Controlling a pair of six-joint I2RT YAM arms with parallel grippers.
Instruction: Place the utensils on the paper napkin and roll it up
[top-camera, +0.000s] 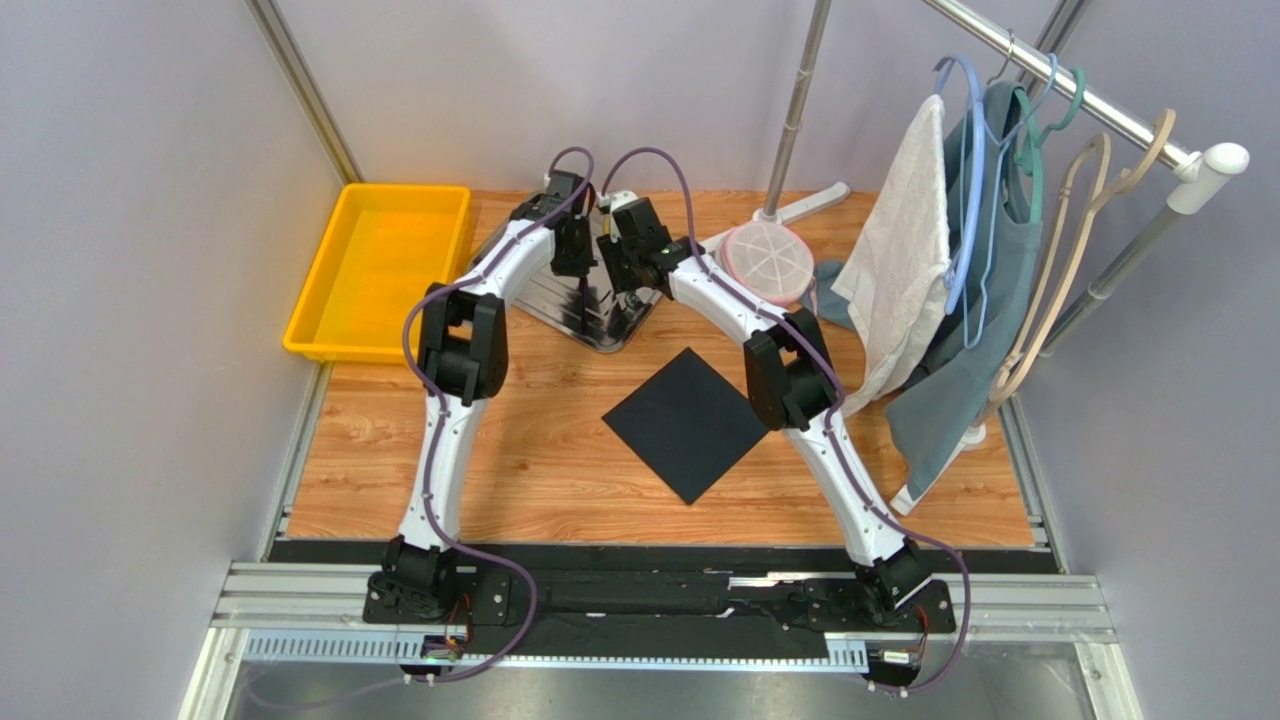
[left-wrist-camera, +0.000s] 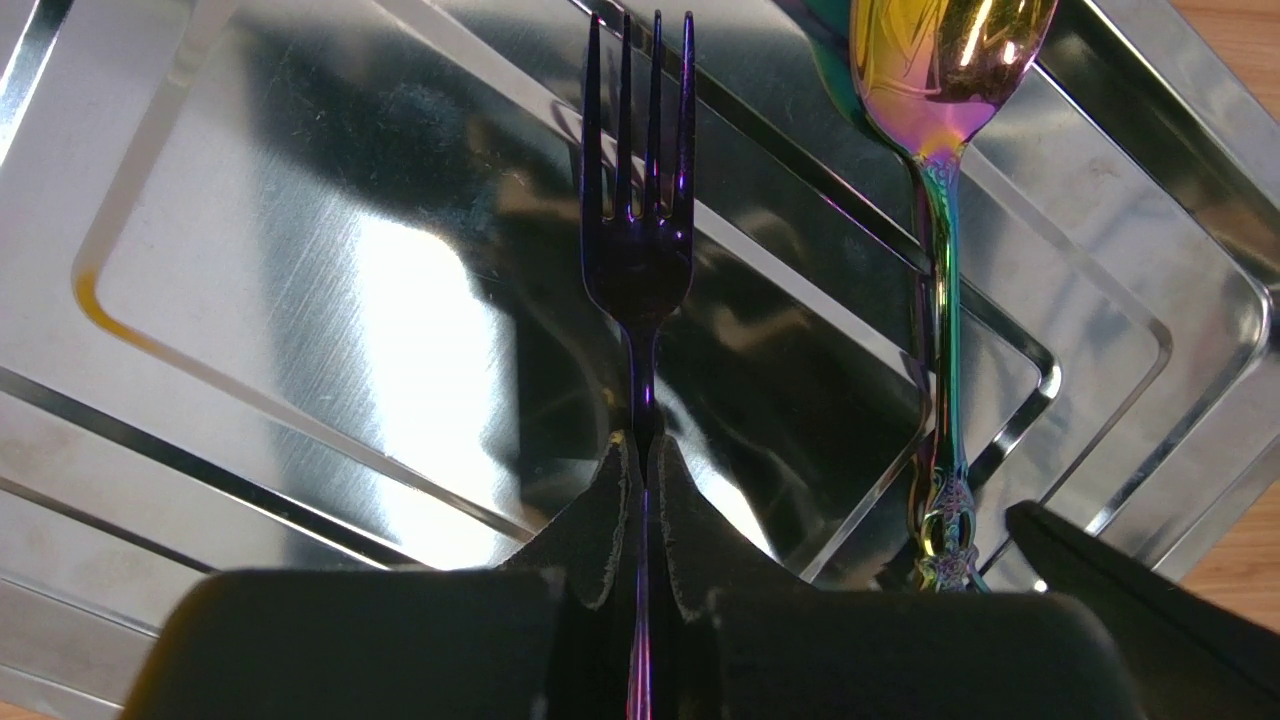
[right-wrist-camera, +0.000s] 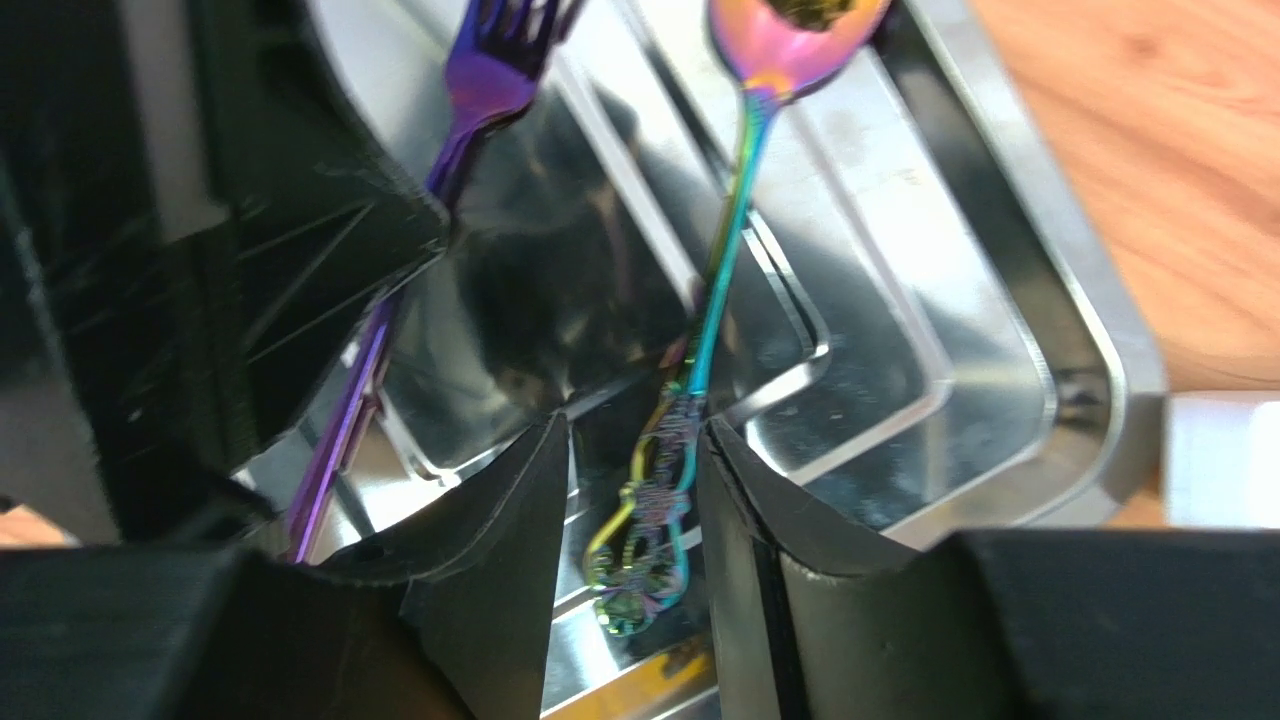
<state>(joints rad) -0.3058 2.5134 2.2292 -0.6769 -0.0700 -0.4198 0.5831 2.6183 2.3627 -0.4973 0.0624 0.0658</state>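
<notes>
At the far side of the wooden table we see both arms reaching into the metal tray, wrists close together. The left gripper is pressed together on the handle of the purple fork, which runs straight out from the fingertips with its tines pointing away. The fork's head is over the tray floor; we can't tell if it is lifted or resting.

The spoon lies just beside the fork in the same tray, gold bowl away from the arms. The right gripper is spread, one finger on each side of the ornate end of the spoon handle. We see a gap on the left side; contact on the right side is unclear.

The black paper napkin lies flat mid-table, turned like a diamond between the two arms. It is well apart from the tray, with nothing on it. A yellow bin sits at far left.
</notes>
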